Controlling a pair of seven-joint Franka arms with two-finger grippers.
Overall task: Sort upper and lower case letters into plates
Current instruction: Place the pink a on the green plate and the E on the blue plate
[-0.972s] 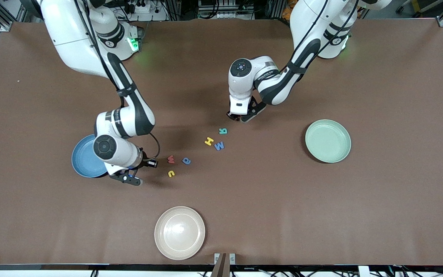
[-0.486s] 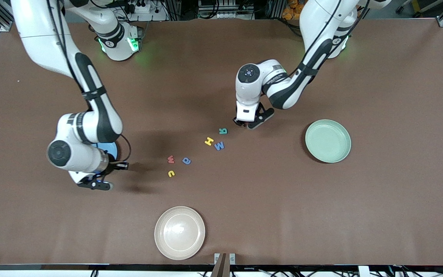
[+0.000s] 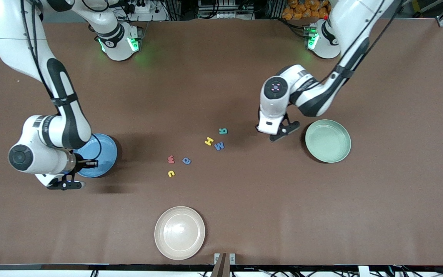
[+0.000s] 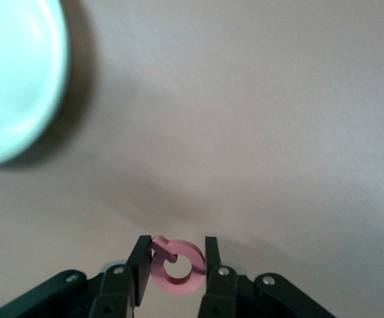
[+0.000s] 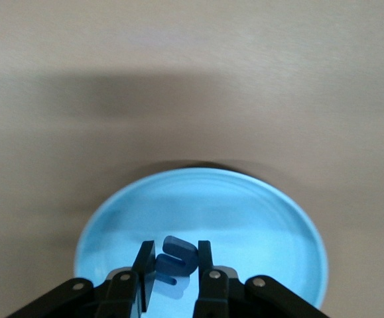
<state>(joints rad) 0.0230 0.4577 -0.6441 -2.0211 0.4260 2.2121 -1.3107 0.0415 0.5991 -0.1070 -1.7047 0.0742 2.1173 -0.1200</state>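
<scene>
Left tool: the left tool (image 4: 173, 264) pinches a pink letter (image 4: 176, 265), a ring with a short tail, held on edge with its flat face toward the wrist camera; it hangs over bare worktop (image 3: 244, 192) just beside the mint plate (image 3: 328, 141), on the side toward the letter cluster.
Why so: gripped across its width, it can likely drop flat once over that plate.
Right tool: the right tool (image 5: 172, 268) pinches a dark blue letter (image 5: 176, 260), also on edge, its curved end away from the wrist; it hangs over the blue plate (image 3: 106, 154), near the rim toward the right arm's end.
Why so: by my reading this is the release position.
Loose letters: six lie flat mid-worktop, between the two plates. Teal letter (image 3: 223, 131), yellow H (image 3: 209, 141) and blue M (image 3: 219, 146) sit close together; red letter (image 3: 171, 159), blue round letter (image 3: 186, 161) and small yellow letter (image 3: 171, 173) lie nearer the blue plate.
Orientation: most read upside down from the front camera.
Cream plate: the cream plate (image 3: 179, 232), at the worktop edge nearest the front camera, holds nothing.
</scene>
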